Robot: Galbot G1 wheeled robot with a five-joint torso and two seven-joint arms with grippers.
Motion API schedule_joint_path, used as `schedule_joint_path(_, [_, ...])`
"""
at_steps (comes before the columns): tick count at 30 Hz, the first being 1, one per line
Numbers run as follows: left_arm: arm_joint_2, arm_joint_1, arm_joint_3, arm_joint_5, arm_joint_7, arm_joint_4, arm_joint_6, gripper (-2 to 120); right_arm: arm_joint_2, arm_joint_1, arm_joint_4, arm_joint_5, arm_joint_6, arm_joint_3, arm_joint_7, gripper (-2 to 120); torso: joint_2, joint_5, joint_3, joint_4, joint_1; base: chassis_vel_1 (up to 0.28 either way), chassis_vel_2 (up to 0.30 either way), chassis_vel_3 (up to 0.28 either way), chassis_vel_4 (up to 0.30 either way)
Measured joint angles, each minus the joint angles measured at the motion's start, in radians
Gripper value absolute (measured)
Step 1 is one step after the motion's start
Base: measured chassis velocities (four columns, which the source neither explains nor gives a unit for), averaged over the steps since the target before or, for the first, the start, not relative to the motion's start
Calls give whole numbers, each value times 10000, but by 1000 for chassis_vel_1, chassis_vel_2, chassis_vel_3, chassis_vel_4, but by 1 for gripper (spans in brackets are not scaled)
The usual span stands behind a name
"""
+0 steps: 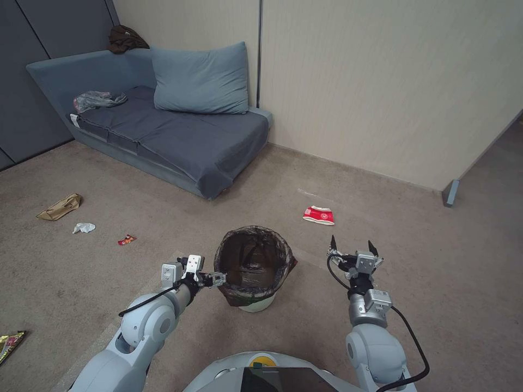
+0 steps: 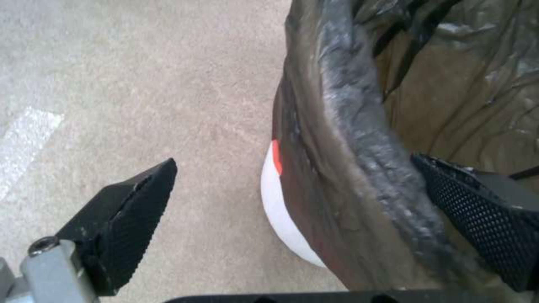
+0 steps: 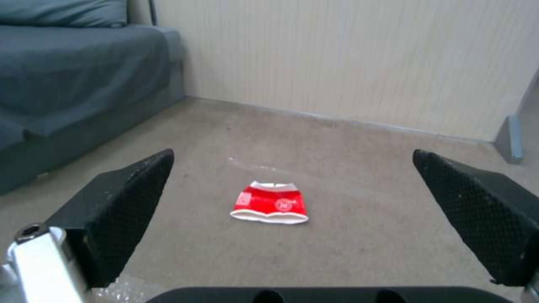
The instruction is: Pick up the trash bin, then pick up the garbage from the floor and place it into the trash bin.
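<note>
Mostly clear view, some gaps: trash bin bottom is dark under the liner, can't tell if anything's inside. Its white base is half covered by the draped bag. Wrapper at far left is cut off by the frame edge.

My left end effector is spread, straddling the bin's left rim: one finger inside the liner, the other outside over the carpet, neither pressing the rim yet.

My right end effector is spread, holding nothing, hovering right of the bin.

Bin sits on the floor just ahead of me. Flattened red-and-white cup lies farther out to the right, near the wall. Tan paper bag, white tissue, small red wrapper lie to the left, well apart from the bin.
</note>
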Motion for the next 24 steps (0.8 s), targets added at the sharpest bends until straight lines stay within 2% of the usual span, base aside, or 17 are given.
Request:
schedule_joint_path(11, [-255, -263, 83, -230, -207, 736, -6, 100, 22, 20, -80, -28, 6, -76, 10, 100, 0, 0, 0, 0, 0, 0, 0, 0, 0])
schedule_joint_path(24, [-388, -415, 201, -220, -292, 1055, -45, 100, 23, 41, -115, -37, 14, -101, 28, 100, 2, 6, -3, 2, -1, 0, 0, 0, 0])
